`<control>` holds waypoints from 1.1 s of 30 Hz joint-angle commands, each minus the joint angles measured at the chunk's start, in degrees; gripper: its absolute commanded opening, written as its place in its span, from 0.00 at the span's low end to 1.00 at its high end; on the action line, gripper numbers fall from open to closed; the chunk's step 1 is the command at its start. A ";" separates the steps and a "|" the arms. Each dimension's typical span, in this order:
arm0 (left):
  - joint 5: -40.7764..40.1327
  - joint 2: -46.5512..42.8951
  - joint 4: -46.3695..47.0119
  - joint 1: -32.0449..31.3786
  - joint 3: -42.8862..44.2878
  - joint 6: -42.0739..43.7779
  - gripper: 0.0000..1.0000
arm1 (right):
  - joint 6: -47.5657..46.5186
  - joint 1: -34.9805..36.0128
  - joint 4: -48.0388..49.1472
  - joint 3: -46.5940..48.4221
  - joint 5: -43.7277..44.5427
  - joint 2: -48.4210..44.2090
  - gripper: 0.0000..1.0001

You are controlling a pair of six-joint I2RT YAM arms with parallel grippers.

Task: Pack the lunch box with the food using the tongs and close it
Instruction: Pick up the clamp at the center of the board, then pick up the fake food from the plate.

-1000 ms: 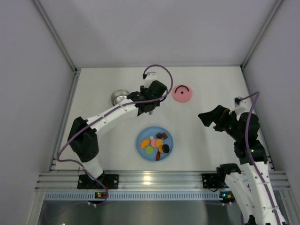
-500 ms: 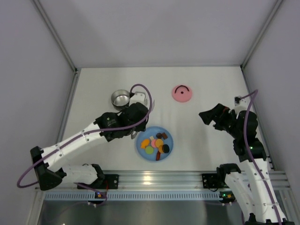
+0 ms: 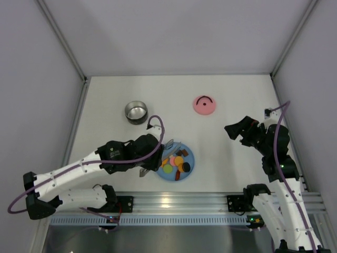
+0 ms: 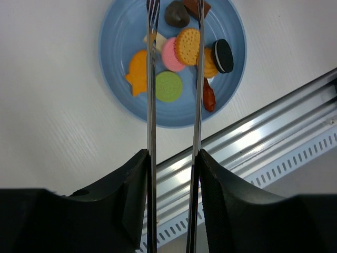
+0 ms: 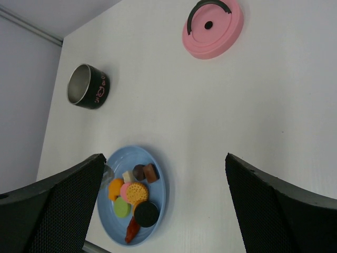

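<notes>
My left gripper [image 4: 172, 154] is shut on the silver tongs [image 4: 151, 105], one slim arm against each finger. The tongs reach out over the blue plate [image 4: 118, 63], their tips apart at its far side beside the brown pieces. The food [image 4: 168, 86] lies on that plate: orange, green, pink, yellow, black and red pieces. From above, the left gripper [image 3: 157, 156] sits at the plate's [image 3: 190, 169] left edge. The steel lunch box [image 3: 136, 112] stands open and apart at the back left, and its pink lid [image 3: 204, 105] lies at the back right. My right gripper [image 3: 231, 130] hangs open and holds nothing.
The right wrist view shows the lunch box [image 5: 88, 86], the lid [image 5: 212, 27] and the plate [image 5: 158, 200] spread over the white table. An aluminium rail [image 4: 263, 137] runs along the near edge just below the plate. Grey walls close in the sides and the back.
My left arm has swung from the back of the table, between the lunch box and the lid, toward the near edge, bringing the tongs over the plate. The right arm has not moved.
</notes>
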 commanded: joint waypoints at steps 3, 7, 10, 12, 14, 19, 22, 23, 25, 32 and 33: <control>7.12 -2.94 1.55 -0.35 -1.86 0.48 0.46 | -0.12 -0.96 3.68 0.08 0.98 -0.36 0.95; 9.32 -3.38 2.25 -0.35 -3.00 1.27 0.45 | -0.38 -0.87 3.50 -0.09 1.07 -0.45 0.95; 10.55 -3.30 3.04 -0.35 -3.71 1.45 0.44 | -0.30 -0.87 3.41 -0.36 1.07 -0.54 0.95; 10.91 -3.30 3.65 -0.35 -4.14 1.62 0.44 | -0.39 -0.96 3.41 -0.53 1.16 -0.54 0.95; 11.61 -3.12 4.09 -0.35 -4.32 1.71 0.44 | -0.30 -0.87 3.33 -0.53 1.24 -0.54 0.95; 13.20 -2.24 5.50 -0.35 -5.20 2.06 0.45 | -0.56 -0.96 3.32 -0.71 1.33 -0.63 0.95; 13.90 -1.63 6.20 -0.35 -5.81 2.06 0.45 | -0.65 -0.87 3.15 -0.71 1.33 -0.63 0.95; 14.51 -1.54 6.73 -0.35 -5.99 2.06 0.45 | -0.65 -0.87 3.06 -0.71 1.42 -0.72 0.95; 14.60 -1.10 7.00 -0.35 -6.17 2.06 0.45 | -0.74 -0.96 2.97 -0.80 1.42 -0.80 0.95; 15.13 0.13 7.61 -0.44 -6.34 2.24 0.44 | -0.82 -0.87 3.06 -1.24 1.42 -1.07 0.95; 15.39 0.31 7.96 -0.44 -6.43 2.32 0.44 | -0.82 -0.87 2.97 -1.32 1.51 -0.98 0.95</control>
